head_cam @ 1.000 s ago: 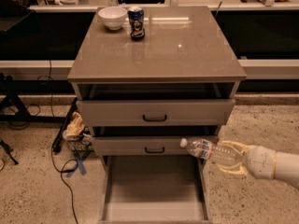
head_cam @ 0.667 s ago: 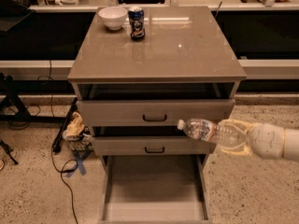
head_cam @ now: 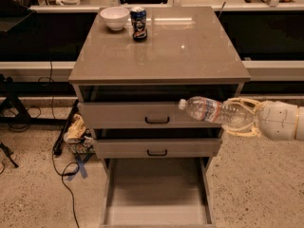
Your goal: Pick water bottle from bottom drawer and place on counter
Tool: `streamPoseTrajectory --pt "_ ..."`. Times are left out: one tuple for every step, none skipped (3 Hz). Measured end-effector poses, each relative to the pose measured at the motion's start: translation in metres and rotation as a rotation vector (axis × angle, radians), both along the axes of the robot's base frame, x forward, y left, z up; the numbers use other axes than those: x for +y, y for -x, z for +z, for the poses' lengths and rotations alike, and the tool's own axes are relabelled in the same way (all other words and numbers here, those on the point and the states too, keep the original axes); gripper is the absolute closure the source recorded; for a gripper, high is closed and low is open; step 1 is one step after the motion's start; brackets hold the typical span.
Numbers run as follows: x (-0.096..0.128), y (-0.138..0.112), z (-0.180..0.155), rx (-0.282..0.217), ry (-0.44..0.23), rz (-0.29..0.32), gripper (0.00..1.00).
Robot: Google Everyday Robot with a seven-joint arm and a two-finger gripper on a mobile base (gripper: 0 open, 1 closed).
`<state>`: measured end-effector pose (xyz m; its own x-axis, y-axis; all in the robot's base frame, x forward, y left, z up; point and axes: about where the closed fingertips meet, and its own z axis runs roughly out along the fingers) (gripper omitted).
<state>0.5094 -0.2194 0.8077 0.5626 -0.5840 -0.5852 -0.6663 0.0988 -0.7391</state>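
While the gripper [head_cam: 241, 117] hangs at right, jaws clamped on the water bottle [head_cam: 213, 110], held sideways before the top drawer [head_cam: 128, 116] front, the bottom drawer [head_cam: 156, 194] gapes bare below. Transfer step. Next, likely: lift above the overhanging counter surface [head_cam: 190, 46], move in, set down. White bowl [head_cam: 115, 18], blue can [head_cam: 138, 23] stand far back, side by side.

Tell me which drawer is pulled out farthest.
The bottom drawer: its floor shows, while the top drawer and middle drawer stand barely ajar. The gripper, at right, holds the water bottle.
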Motion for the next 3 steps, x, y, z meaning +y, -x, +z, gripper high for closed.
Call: streamPoseTrajectory --pt "0.008 -0.016 0.005 -0.022 -0.011 0.007 1.0" --pt "0.02 -0.049 0.029 -0.038 0.001 0.015 1.0" --pt "0.032 -0.09 0.058 -0.049 0.002 -0.013 1.0"
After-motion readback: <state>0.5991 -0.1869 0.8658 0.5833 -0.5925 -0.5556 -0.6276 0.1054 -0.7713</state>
